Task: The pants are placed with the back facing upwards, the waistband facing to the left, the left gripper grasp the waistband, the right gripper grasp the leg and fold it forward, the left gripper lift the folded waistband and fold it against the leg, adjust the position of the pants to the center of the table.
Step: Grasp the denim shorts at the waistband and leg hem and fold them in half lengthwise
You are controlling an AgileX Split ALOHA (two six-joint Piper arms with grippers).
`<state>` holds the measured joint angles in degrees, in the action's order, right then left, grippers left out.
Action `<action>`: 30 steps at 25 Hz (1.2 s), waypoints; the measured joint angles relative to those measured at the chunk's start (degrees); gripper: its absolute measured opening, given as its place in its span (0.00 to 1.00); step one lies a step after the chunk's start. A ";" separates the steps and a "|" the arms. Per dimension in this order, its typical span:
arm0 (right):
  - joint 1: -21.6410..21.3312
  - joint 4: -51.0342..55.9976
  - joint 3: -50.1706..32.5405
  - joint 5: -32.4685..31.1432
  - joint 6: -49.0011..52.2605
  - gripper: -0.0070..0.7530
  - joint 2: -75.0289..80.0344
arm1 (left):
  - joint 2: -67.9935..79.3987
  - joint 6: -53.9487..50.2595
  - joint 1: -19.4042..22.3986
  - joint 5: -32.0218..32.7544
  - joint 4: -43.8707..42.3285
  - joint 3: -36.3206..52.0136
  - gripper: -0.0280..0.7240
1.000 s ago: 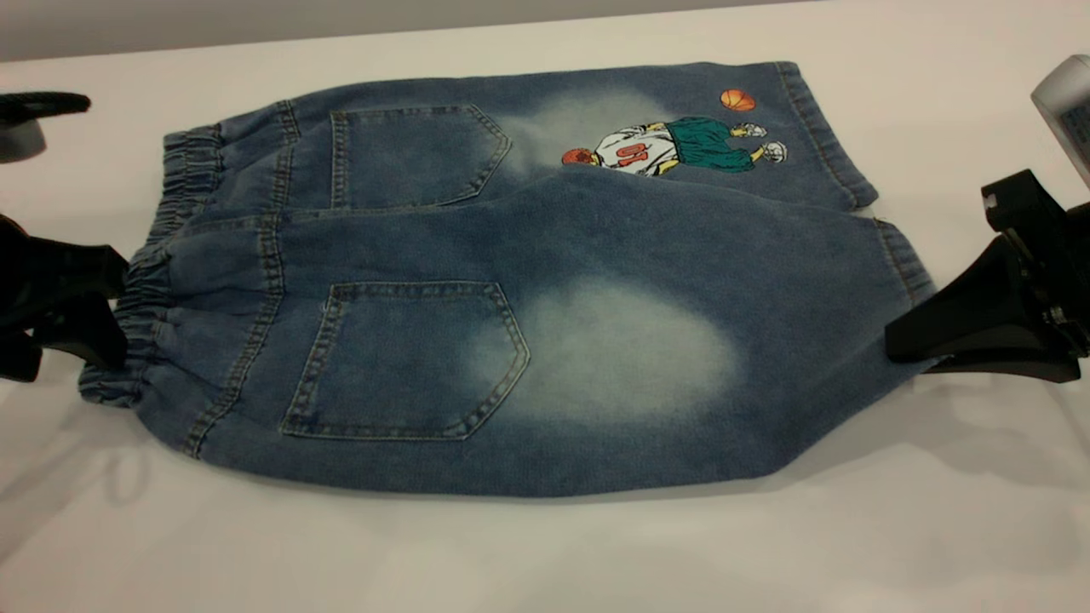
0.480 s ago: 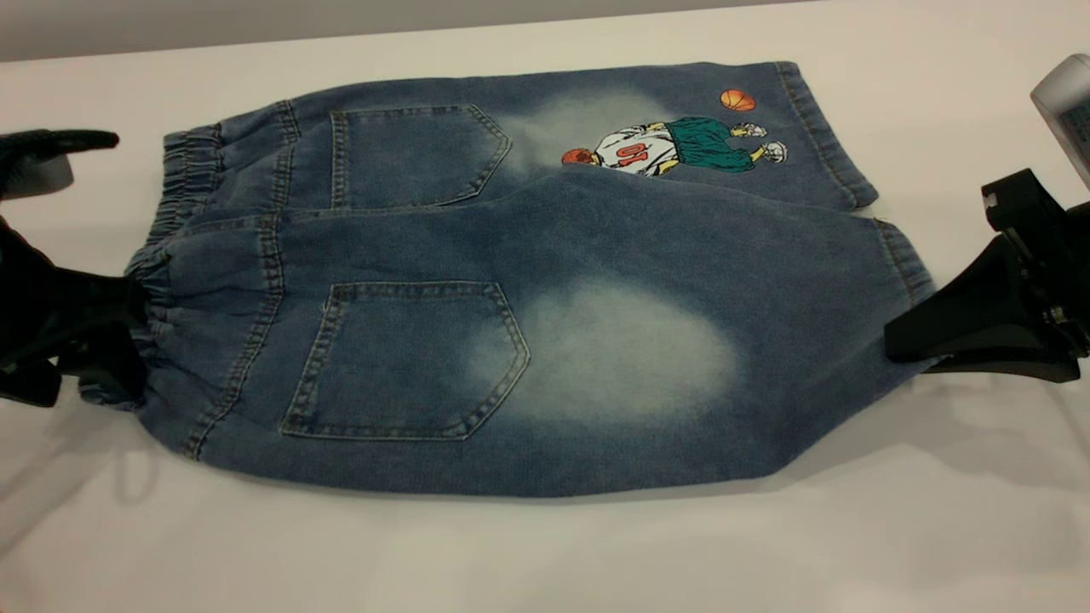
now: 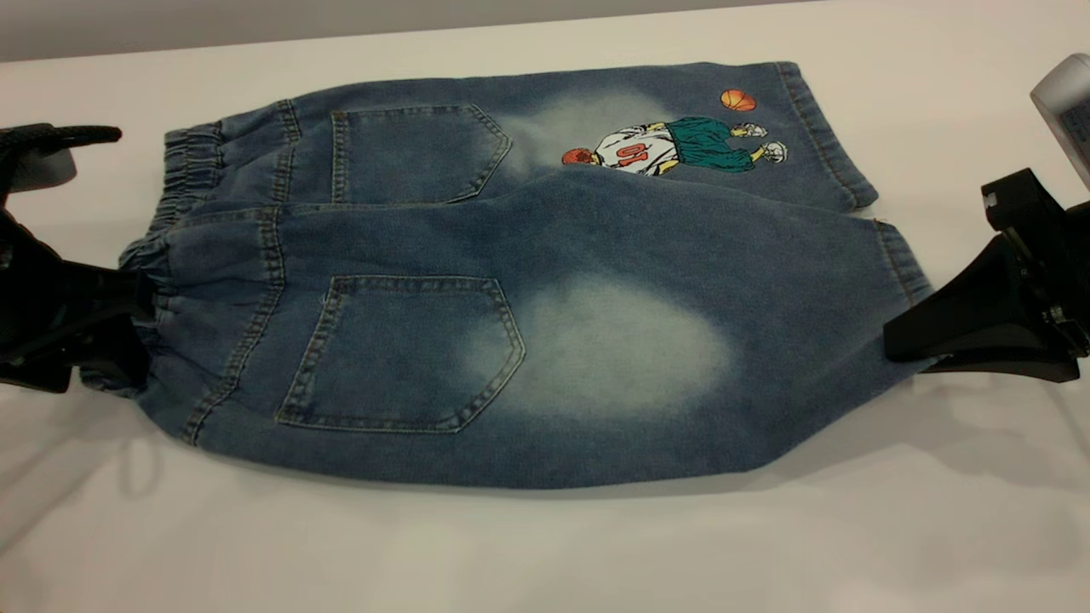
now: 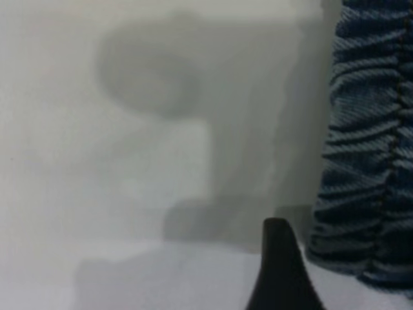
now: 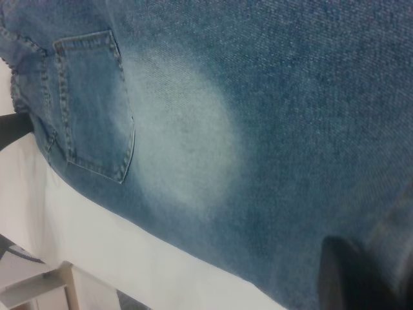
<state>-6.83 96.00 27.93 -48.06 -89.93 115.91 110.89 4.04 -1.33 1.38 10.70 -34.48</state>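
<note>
The blue denim pants (image 3: 545,255) lie back up on the white table (image 3: 545,553), with the ruched waistband (image 3: 183,170) at the left. The near leg (image 3: 613,349) carries the pale oval patch and overlaps the far leg with the basketball-player print (image 3: 673,146). My left gripper (image 3: 140,311) is shut on the near end of the waistband (image 4: 368,161); one dark finger (image 4: 277,278) shows beside the gathers. My right gripper (image 3: 898,340) is shut on the near leg's hem corner, with a finger (image 5: 348,278) pressed on the denim by the pale patch (image 5: 187,142).
A silver-grey block of the right arm (image 3: 1064,102) sits at the far right. A dark part of the left arm (image 3: 51,136) hangs over the table at the far left. Bare white table runs in front of the pants.
My left gripper has pushed right into the waistband, bunching it. The near side of the pants has shifted slightly away from the front edge. The right gripper has held still.
</note>
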 joint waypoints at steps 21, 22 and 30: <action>0.00 0.00 0.00 -0.33 0.00 0.03 0.00 | -3.42 -0.23 0.00 4.21 0.17 0.00 0.09; 0.00 0.00 0.00 -0.56 0.00 0.03 0.00 | -4.60 -0.23 0.00 4.56 0.17 0.00 0.09; 0.00 0.00 -0.05 -3.99 0.00 0.03 -0.89 | -14.18 -0.01 0.00 11.64 0.07 0.00 0.09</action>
<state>-6.83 96.00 27.87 -52.05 -89.93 115.02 96.71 4.03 -1.33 13.01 10.77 -34.48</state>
